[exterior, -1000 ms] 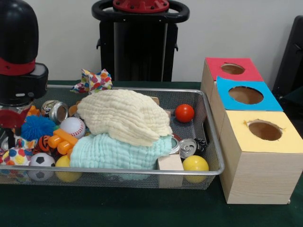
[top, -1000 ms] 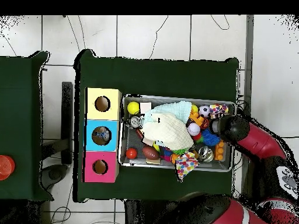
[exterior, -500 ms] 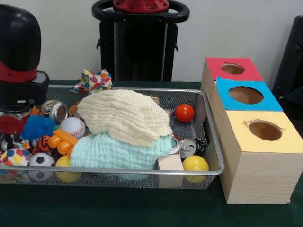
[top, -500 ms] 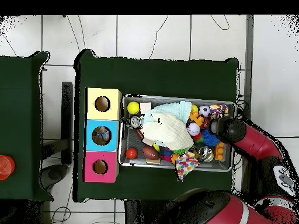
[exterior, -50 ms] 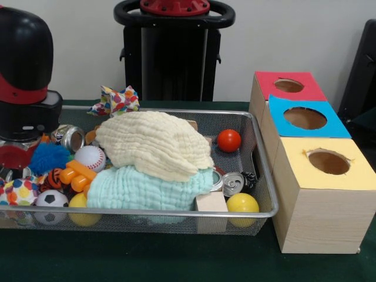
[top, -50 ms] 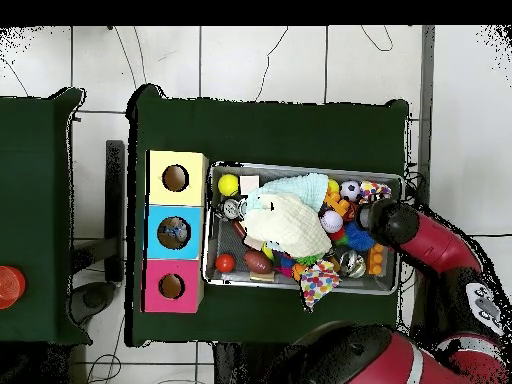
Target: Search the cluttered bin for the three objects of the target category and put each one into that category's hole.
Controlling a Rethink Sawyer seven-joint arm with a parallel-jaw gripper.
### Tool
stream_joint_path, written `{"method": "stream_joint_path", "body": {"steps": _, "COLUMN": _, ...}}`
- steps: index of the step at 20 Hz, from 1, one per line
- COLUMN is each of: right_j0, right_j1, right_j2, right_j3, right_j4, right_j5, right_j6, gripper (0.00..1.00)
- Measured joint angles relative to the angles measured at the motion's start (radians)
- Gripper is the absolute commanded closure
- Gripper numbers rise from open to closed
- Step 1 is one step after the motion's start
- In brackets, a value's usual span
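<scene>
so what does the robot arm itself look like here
In the front view the arm's end is a bulky black cylinder with a rounded glossy top, a red band around its middle, a wider black collar below that, and a red part underneath. From overhead the arm shows thick rounded red links with black joints. Thin cables are visible on the floor.

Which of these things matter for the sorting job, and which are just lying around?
Job: silver wire mesh bin; clutter inside, like red ball, silver can, cream cloth (target category unknown); wooden boxes with red top, blue top, yellow top.
Lying about: red round object on the side table.
</scene>
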Motion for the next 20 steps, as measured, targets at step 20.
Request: {"method": "stream_joint_path", "body": {"steps": 20, "right_j0": 0.007, "right_j1": -0.089, "right_j2": 0.027, "right_j3": 0.13, "right_j4": 0.095, "right_j5": 0.046, "right_j6": 0.0, "gripper": 1.0}}
